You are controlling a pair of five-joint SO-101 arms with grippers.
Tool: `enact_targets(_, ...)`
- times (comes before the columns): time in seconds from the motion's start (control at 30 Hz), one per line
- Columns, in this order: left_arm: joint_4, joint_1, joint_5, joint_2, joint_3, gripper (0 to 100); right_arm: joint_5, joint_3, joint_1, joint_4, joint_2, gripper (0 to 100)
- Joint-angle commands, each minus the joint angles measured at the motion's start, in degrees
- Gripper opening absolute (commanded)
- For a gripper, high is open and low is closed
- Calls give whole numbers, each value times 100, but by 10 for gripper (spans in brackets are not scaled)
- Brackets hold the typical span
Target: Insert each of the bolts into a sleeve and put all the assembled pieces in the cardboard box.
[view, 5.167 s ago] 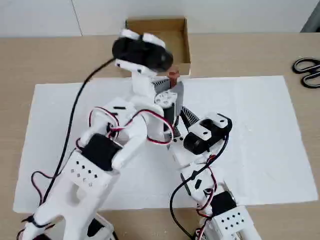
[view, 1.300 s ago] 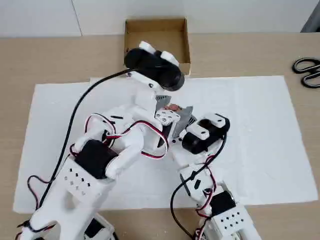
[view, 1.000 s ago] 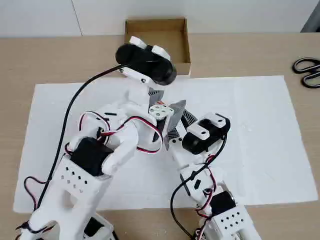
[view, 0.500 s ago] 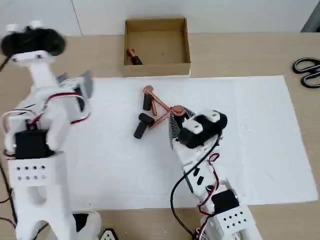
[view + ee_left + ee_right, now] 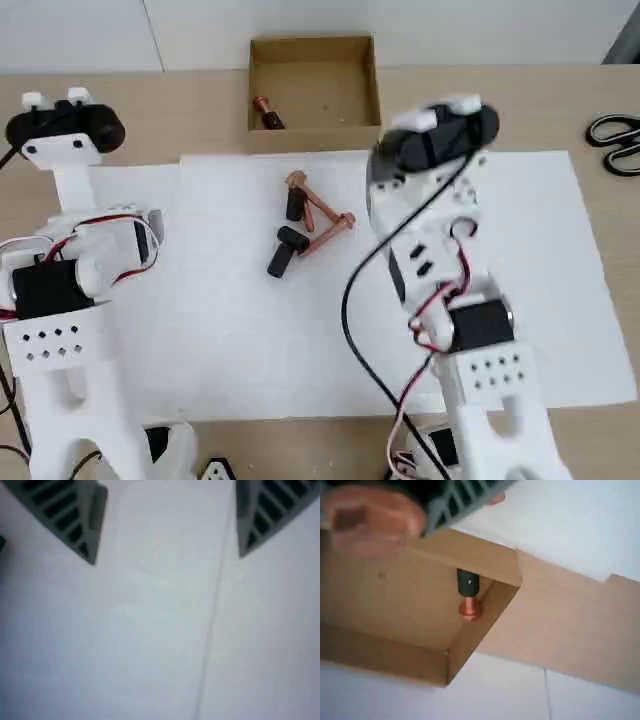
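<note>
At the near left of the tabletop (image 5: pixel 150 110), the left gripper (image 5: pixel 165 555) hangs over the white sheet (image 5: pixel 500 300) with its jaws spread and nothing between them, apparently parked clear of the work. Mid-sheet, copper bolts (image 5: pixel 322 212) and black sleeves (image 5: pixel 291 238) lie loose and close together, not yet assembled. Farther off, the right gripper (image 5: pixel 427 517) sits above the rim of the cardboard box (image 5: pixel 365 90). Its jaws appear to pinch a blurred copper piece (image 5: pixel 370 520), judged still being carried in, some way from the assembled piece (image 5: pixel 468 597) already lying against the box wall.
</note>
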Motion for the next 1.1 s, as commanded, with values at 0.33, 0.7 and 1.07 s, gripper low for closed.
enact_targets(0.33, 299, -9, -62, -141, 40, 176, 18, -4299, 57, -453, 4435, 4)
enact_targets(0.7, 44, 0, -62, -141, 312, 176, 53, -6497, 48, -2062, 7565, 4)
enact_targets(1.07, -26, 18, -62, -141, 312, 176, 53, -8457, -40, -2185, 9648, 4)
